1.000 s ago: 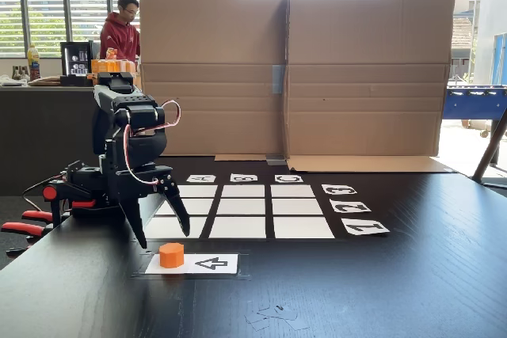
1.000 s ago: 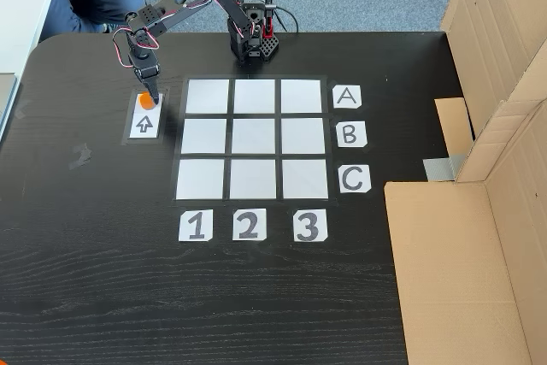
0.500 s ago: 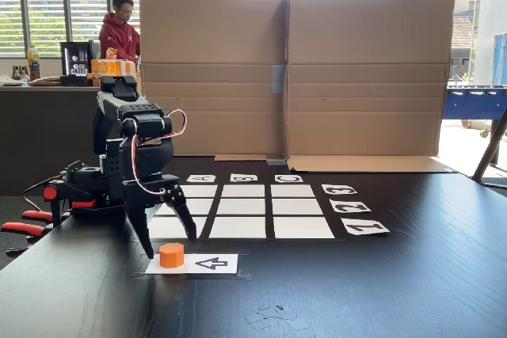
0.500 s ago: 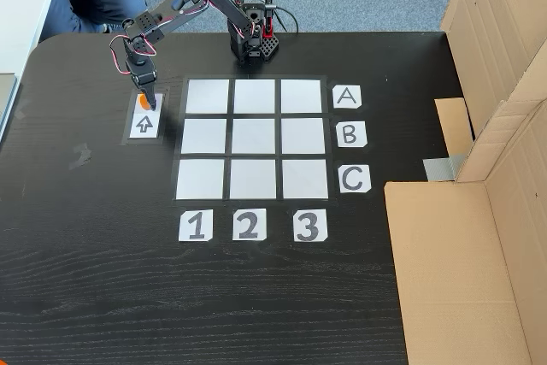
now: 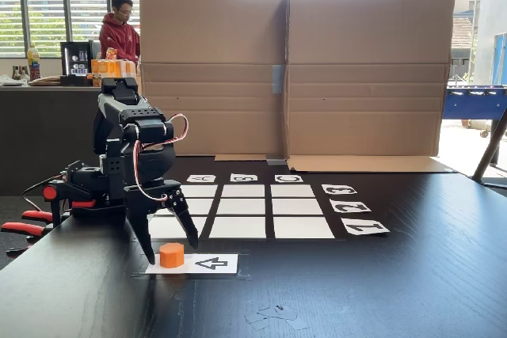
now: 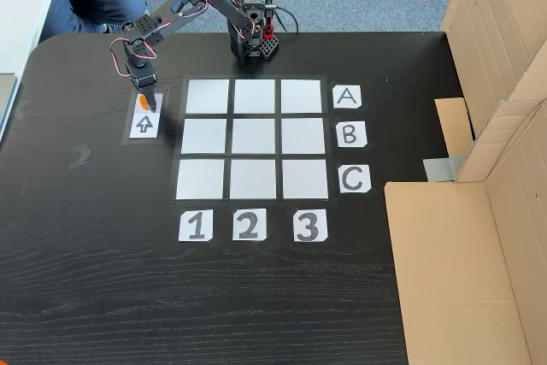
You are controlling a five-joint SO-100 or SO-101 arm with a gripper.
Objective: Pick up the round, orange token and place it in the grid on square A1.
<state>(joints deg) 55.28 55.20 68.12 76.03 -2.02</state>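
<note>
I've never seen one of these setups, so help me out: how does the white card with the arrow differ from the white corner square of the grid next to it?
The arrow card bears a black arrow; square A1 is plain white. The card lies alone beside the grid, while A1 is one of nine cells. The orange token sits on the card, with the open gripper straddling it; A1 holds nothing. Both are white rectangles lying flat on the black table.

We see the gripper point(image 5: 171, 250) pointing down with its two dark fingers spread to either side of the token point(image 5: 171, 255), tips close to the table point(image 5: 380, 290). The token sits on the left end of a white arrow card point(image 5: 207, 263) (its arrow pointing at the puck). Behind lies the grid point(image 5: 247, 211), with tall cardboard panels point(image 5: 317, 69) beyond it.
</note>
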